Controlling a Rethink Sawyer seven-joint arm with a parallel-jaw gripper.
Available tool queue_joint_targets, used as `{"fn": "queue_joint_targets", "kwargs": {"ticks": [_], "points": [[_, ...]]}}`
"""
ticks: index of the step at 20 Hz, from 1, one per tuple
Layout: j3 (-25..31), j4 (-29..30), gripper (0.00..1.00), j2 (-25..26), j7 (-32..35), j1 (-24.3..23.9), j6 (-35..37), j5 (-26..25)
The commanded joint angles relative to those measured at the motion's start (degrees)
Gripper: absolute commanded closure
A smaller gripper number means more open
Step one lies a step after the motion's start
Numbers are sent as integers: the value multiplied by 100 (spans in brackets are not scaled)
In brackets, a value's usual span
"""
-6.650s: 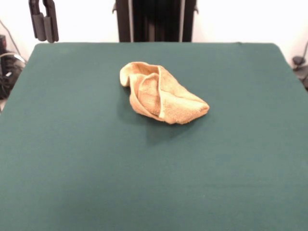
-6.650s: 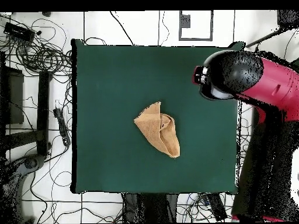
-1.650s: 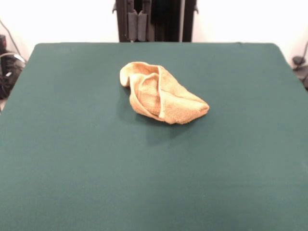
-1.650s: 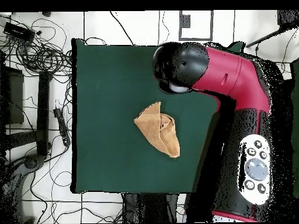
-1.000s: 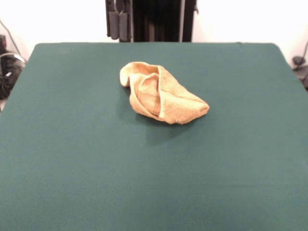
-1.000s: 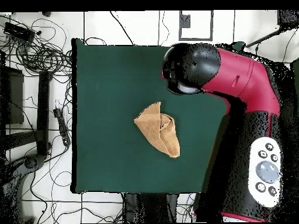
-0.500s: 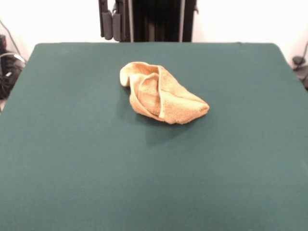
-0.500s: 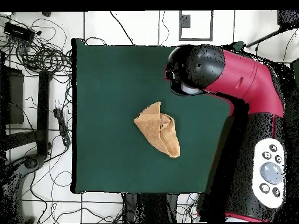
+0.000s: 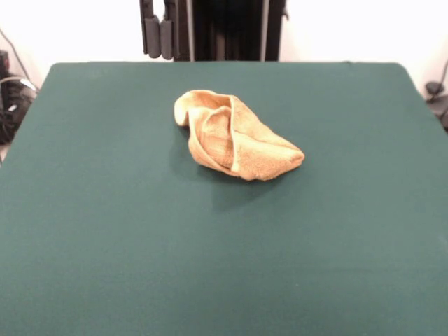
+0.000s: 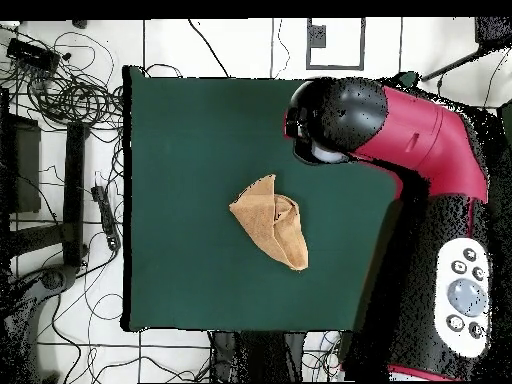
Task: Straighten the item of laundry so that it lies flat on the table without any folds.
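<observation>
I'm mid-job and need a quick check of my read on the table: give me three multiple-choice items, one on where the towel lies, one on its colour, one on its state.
1. Where does the towel lie on the table?
A. Near the middle
B. Hanging over an edge
C. In a corner

2. What colour is the towel?
A. White
B. Golden yellow-orange
C. Blue

3. What state is the towel in?
A. Spread flat
B. Lifted off the table
C. Folded over itself in a bunched heap

Answers:
1 A: green cloth shows on all sides of it in both views.
2 B: it stands out golden against the dark green top.
3 C: layers overlap with a paler hem across them, and the gripper hangs apart from it high above the table.
</observation>
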Motion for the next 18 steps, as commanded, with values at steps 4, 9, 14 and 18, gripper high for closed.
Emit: {"fn": "queue_joint_targets", "kwargs": {"ticks": [4, 9, 14, 18], "points": [[346, 970, 100, 247, 709, 11, 240, 138], [469, 1238, 100, 289, 539, -100, -95, 167], [534, 1349, 100, 422, 457, -170, -195, 144], [557, 1342, 100, 486, 463, -193, -237, 126]]}}
